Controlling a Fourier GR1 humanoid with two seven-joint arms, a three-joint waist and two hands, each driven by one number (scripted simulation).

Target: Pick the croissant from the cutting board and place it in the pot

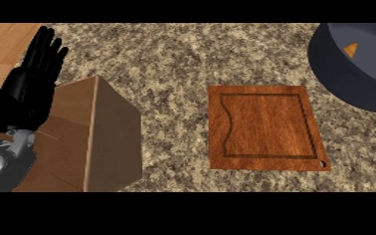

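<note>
The left hand [37, 72] shows at the view's left edge, resting with its fingers straight and pointing up, spread only a little. It holds nothing. Its fingertips lie over the speckled counter, just right of the pale wood at the upper left corner, and its wrist runs down beside a brown box [95, 139].

The board [264, 127] lies on the speckled counter [183, 59], to the right of the box and well apart from the hand. Its top is bare wood with a groove round the edge.

The pot [345, 72] stands up and to the right of the board, cut off by the view's right edge. A small orange piece [351, 50], likely the croissant, lies inside it.

The right hand does not show.
</note>
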